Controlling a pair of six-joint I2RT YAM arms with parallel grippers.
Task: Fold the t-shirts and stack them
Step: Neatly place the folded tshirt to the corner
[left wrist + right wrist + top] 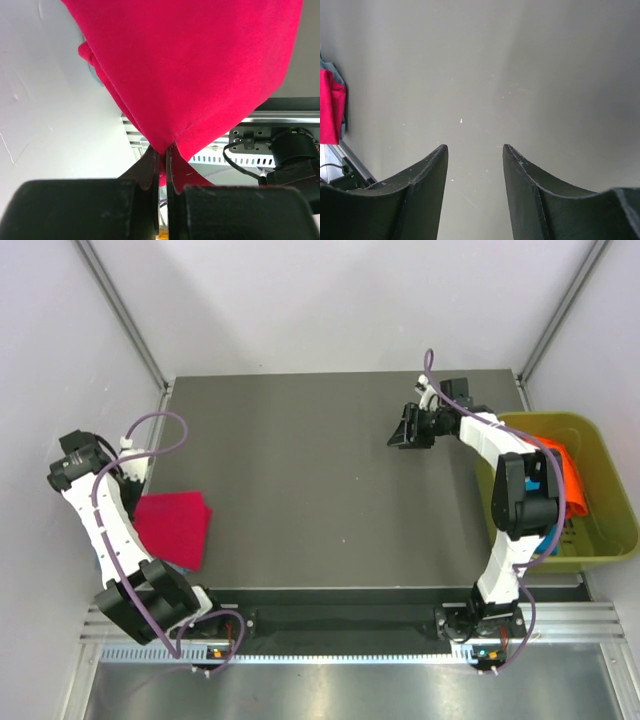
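Two robot arms rise from the bottom of the overhead frame. At left, the left arm (105, 530) bends over a crimson t-shirt (175, 528) that sits at the left edge of the dark counter (320, 490). In the upper right, the right gripper (402, 428) hangs over the counter, partly open and holding nothing. At far right, an orange t-shirt (568, 475) lies bunched in an olive-green bin (610, 530).

Left wrist view: the left gripper (162, 150) is pinched tight on a point of the crimson t-shirt, which fans out across the upper frame. A scrap of grey-blue cloth (92, 65) peeks out at its left side.

Right wrist view: two black fingers (425, 185) stand moderately apart above the grey counter, nothing between them. The crimson t-shirt, with a grey-blue edge around it, shows at the far left of the frame
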